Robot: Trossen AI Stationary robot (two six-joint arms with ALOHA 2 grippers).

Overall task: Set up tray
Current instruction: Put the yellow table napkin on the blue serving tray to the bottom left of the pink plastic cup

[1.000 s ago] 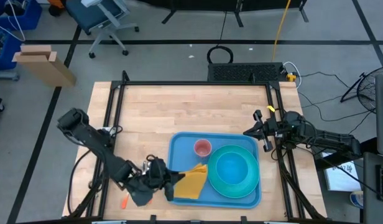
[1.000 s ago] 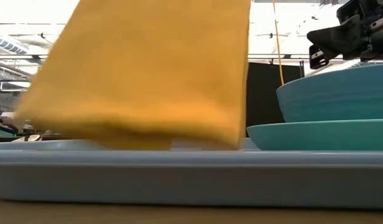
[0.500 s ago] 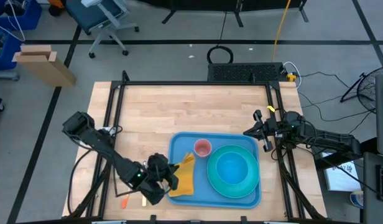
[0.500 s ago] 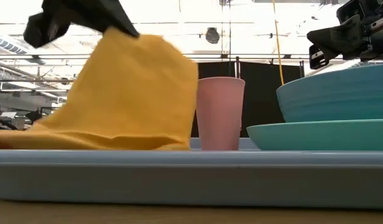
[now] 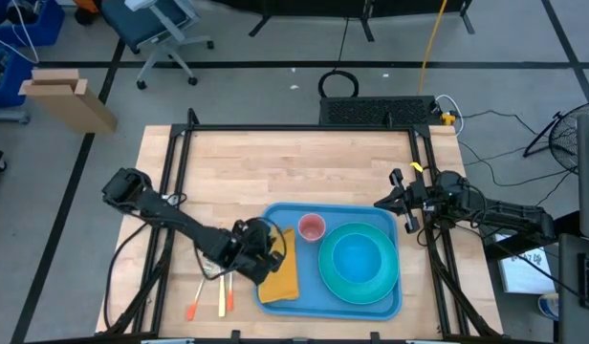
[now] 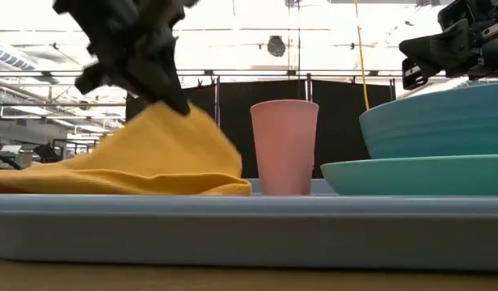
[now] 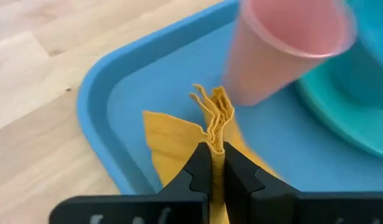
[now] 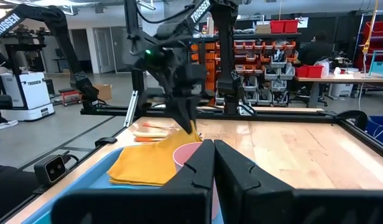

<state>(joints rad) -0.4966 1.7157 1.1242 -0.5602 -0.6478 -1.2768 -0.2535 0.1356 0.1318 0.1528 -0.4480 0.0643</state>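
So the blue tray [image 5: 275,222] sits at the near edge of the table, right of center. Left gripper [image 7: 216,163] is pinched tight on a fold of the yellow cloth [image 5: 280,277], lifting one corner while the rest lies on the tray's left end. The pink cup [image 5: 312,227] stands just right of that, and the teal bowl [image 5: 357,263] on its teal plate [image 6: 415,174] fills the tray's right side. Right gripper [image 5: 382,204] is clamped shut, empty, hovering off the tray's far right corner. A few utensils [image 5: 210,296] lie on the table left of the tray.

Grey floor [image 5: 275,86], blue office chair [image 5: 156,24], red shelf bins [image 8: 285,26].
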